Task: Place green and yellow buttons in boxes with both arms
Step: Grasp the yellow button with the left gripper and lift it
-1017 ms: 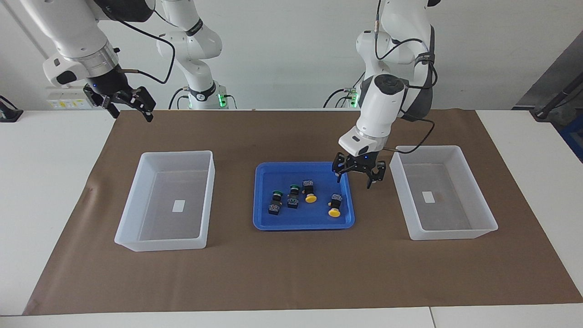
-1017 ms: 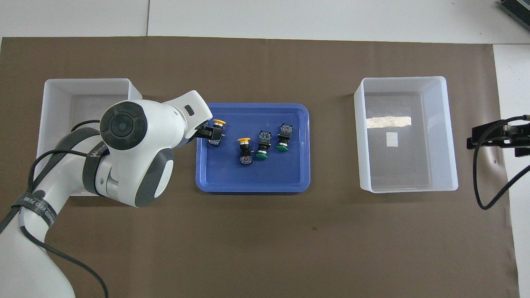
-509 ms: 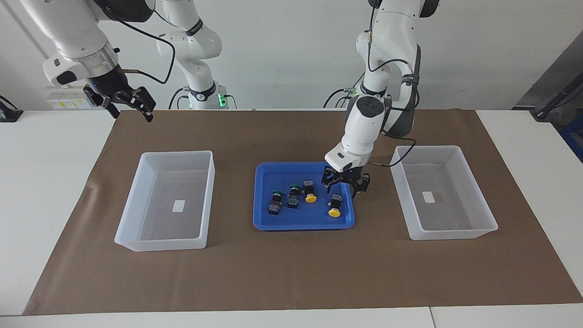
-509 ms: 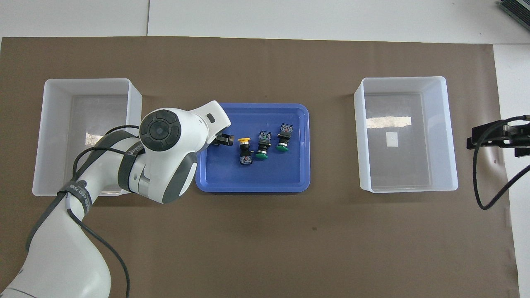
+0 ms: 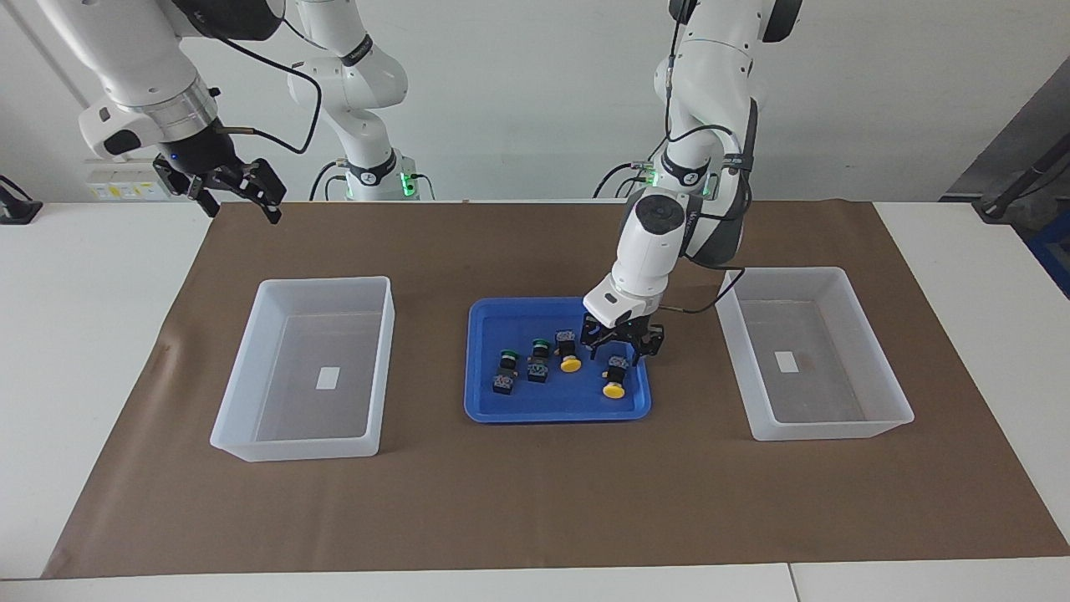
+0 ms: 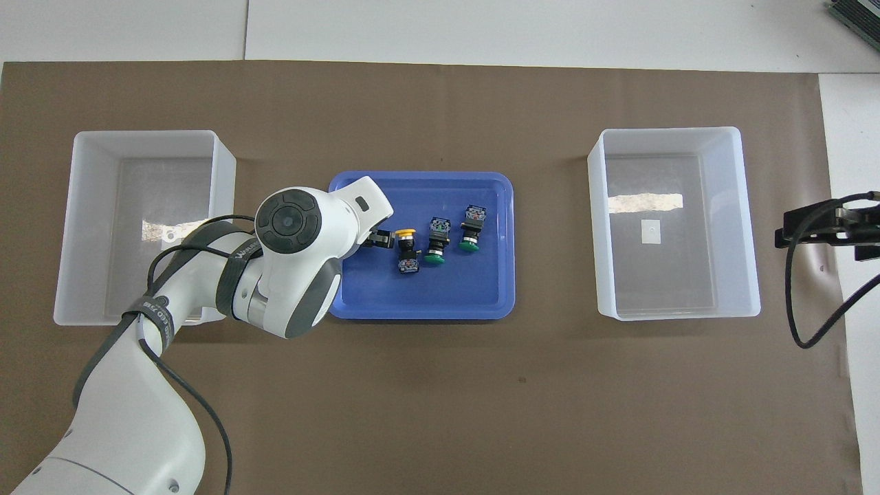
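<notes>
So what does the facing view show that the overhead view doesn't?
Only facing: a second yellow button, the left gripper low over it, jaws open; overhead, the arm hides it. Only overhead: a glare strip in the box at the right arm's end. Both: blue tray, two green buttons, the other yellow button, both boxes empty, the right gripper waiting.

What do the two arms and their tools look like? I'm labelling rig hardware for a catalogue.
Both arms are glossy white jointed tubes with dark grey joint sections and round black caps. The left arm carries black cables strapped on with black lettered bands; the right arm has a metal wrist ring. The left tool and the right tool are black linkages.
</notes>
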Robot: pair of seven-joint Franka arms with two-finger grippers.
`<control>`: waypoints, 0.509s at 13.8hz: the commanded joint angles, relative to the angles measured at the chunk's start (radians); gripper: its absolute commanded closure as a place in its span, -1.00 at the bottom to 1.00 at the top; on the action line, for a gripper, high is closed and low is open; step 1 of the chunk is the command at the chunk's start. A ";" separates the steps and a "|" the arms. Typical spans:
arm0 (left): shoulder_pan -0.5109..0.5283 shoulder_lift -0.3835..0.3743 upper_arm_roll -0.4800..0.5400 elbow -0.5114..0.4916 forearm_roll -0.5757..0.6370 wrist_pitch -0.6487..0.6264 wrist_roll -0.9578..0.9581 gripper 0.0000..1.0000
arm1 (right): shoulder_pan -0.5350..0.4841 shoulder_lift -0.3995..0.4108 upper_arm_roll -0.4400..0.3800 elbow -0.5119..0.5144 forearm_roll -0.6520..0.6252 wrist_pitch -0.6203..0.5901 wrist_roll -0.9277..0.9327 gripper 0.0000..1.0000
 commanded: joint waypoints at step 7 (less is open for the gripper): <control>-0.031 0.020 0.012 -0.018 0.016 0.057 -0.049 -0.45 | -0.006 -0.027 0.008 -0.033 -0.013 0.014 -0.013 -1.00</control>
